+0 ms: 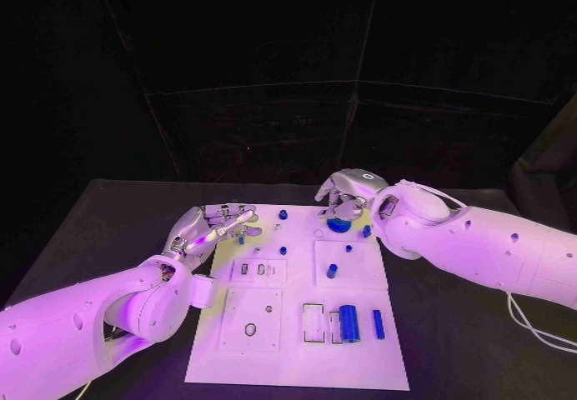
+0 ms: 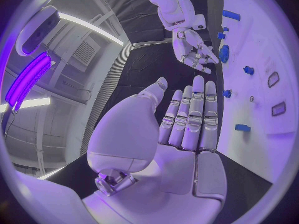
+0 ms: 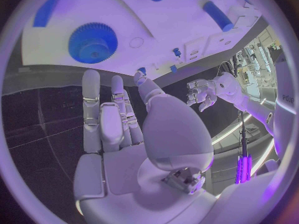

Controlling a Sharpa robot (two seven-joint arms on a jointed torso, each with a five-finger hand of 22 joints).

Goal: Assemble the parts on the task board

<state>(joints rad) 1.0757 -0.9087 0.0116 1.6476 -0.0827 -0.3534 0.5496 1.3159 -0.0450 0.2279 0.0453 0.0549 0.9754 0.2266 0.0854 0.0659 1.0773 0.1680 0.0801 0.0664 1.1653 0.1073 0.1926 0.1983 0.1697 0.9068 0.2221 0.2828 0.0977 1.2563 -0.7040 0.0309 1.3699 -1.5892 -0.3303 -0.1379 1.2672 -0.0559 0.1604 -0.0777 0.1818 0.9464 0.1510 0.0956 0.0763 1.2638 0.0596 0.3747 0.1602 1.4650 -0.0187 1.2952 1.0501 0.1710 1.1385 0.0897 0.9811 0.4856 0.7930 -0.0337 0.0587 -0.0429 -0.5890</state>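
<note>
Over the far end of the white board [image 1: 297, 333] the right hand [image 1: 343, 197] is hovering just above a blue toothed wheel [image 1: 339, 223]. The right wrist view is showing its fingers [image 3: 92, 104] partly bent, one curled in toward the palm, with nothing between them, so this hand is released and carrying no part. The wheel [image 3: 92, 42] is lying flat on the board, close to the far edge. The left hand [image 1: 217, 225] is hanging at the board's left edge, fingers straight and apart, also grasping nothing.

Other blue parts are lying well apart on the board: a thick cylinder [image 1: 348, 323] and a thin rod [image 1: 378, 324] side by side near the robot, a short peg [image 1: 332, 271] standing mid-board, and a small knob [image 1: 283, 215] near the far edge.

Judging from this, the risk is in the pick. The wheel is thin and flat against the board, so the fingertips may be sliding over its teeth and pushing it toward the far edge rather than lifting it. A tilted hold would likely be jamming it when it is set onto a post. The nearby small pieces could be getting knocked by the outer fingers.

Dark letters are showing on the robot's body at the edge of the right wrist view, too partial to read; nothing else legible is appearing.
</note>
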